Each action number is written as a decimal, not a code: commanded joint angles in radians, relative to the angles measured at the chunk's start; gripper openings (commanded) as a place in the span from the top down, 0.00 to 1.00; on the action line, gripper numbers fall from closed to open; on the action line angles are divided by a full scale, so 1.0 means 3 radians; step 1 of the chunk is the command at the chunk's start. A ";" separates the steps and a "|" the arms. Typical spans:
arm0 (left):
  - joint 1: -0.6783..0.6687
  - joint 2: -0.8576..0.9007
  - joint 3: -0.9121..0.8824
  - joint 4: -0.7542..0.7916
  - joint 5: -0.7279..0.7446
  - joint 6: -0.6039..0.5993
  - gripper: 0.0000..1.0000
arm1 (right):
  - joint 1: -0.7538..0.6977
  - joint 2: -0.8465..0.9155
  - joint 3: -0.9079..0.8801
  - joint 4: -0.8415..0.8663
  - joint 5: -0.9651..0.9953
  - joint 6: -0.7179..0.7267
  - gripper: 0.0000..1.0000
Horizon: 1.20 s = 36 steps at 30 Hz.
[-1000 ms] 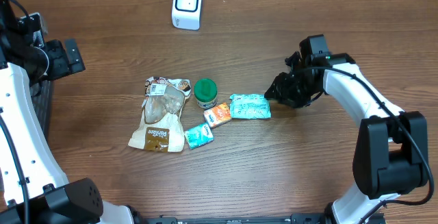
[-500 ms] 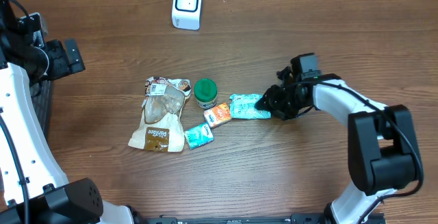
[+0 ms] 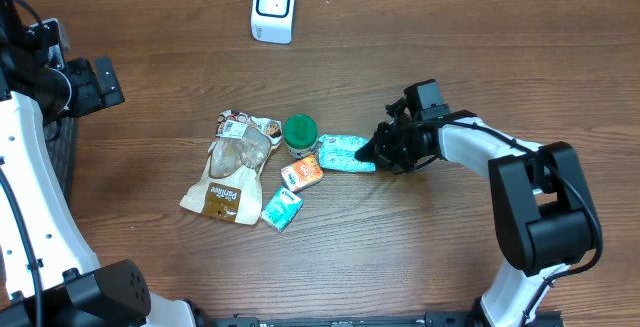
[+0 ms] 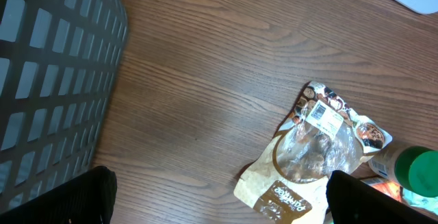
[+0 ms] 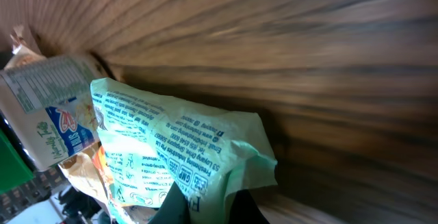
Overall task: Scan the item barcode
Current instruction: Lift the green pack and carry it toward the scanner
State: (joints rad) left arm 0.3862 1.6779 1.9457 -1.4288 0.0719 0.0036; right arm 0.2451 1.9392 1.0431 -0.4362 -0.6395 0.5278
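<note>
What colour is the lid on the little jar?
The lid is green; the overhead view shows it best.

Brown pouch [image 3: 227, 170], green-lidded jar [image 3: 300, 132] and orange packet [image 3: 301, 172] cluster mid-frame on the tabletop [image 3: 400, 257]; a black grid basket [image 4: 48, 80] stands at the left edge.

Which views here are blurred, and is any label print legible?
Right wrist view: the brown wooden table is smeared into streaks, seemingly motion blur, yet the print on the teal plastic packet is mostly readable. Overhead view: sharp, evenly lit, no glare. Left wrist view: sharp as well.
</note>
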 commanded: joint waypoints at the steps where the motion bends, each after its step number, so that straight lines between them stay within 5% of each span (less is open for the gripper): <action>1: -0.0010 -0.0009 0.0037 0.0003 0.0022 0.0056 0.00 | -0.0182 -0.0090 0.0011 -0.0017 -0.0173 -0.0221 0.96; 11: -0.0010 -0.0009 0.0037 0.0003 0.0022 0.0056 0.01 | -0.0315 -0.1120 0.0380 -0.0762 -0.0294 -0.0989 0.96; 20: -0.0010 -0.0009 0.0037 0.0003 0.0022 0.0056 0.00 | -0.0139 -0.1968 0.0445 -0.0875 -0.0224 -0.0959 0.96; 36: -0.0010 -0.0009 0.0037 0.0003 0.0022 0.0056 0.00 | 0.0309 -0.1995 0.1563 -0.1822 0.0334 -0.0879 0.96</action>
State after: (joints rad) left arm 0.3862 1.6779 1.9457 -1.4288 0.0719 0.0036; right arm 0.3298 1.3315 1.4258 -0.9718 -0.5732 0.2615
